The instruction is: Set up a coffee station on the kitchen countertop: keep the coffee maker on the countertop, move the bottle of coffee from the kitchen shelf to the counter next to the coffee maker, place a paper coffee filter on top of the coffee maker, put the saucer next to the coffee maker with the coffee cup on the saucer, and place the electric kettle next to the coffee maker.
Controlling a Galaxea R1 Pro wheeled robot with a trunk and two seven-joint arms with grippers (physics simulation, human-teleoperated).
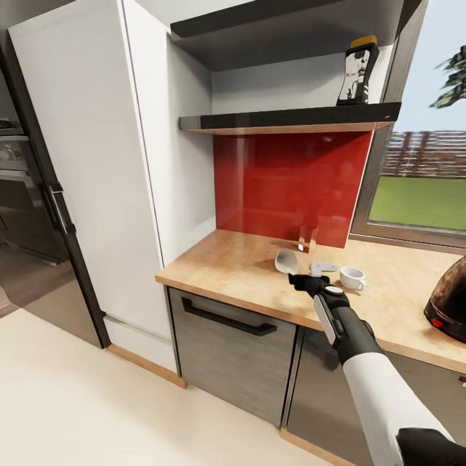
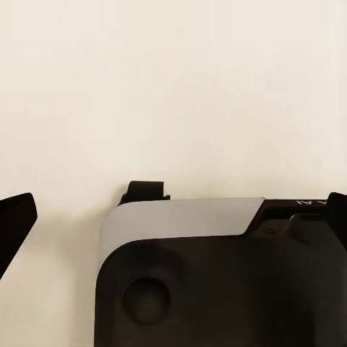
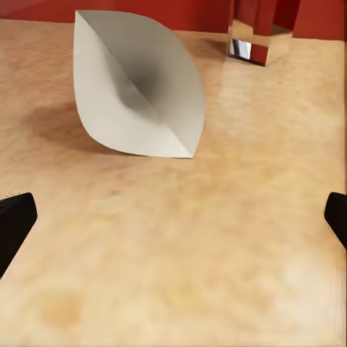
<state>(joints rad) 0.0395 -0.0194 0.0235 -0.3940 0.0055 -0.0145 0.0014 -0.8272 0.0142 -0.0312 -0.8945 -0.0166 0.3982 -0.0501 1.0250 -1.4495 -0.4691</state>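
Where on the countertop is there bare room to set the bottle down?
Bare wood lies on the kitchen countertop left of the paper coffee filter, toward the white cabinet, and between the coffee cup and the electric kettle. It is crowded around the right gripper.

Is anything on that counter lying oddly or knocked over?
The paper coffee filter lies on its side on the kitchen countertop, open mouth facing the right gripper, not on any machine. The coffee cup stands upright on the bare wood, with no saucer under it. No spill or damage is visible.

Countertop (image 1: 246,268) — filter (image 1: 286,261), cup (image 1: 353,277), kettle (image 1: 448,301); shelf (image 1: 285,120) — coffee bottle (image 1: 357,71).
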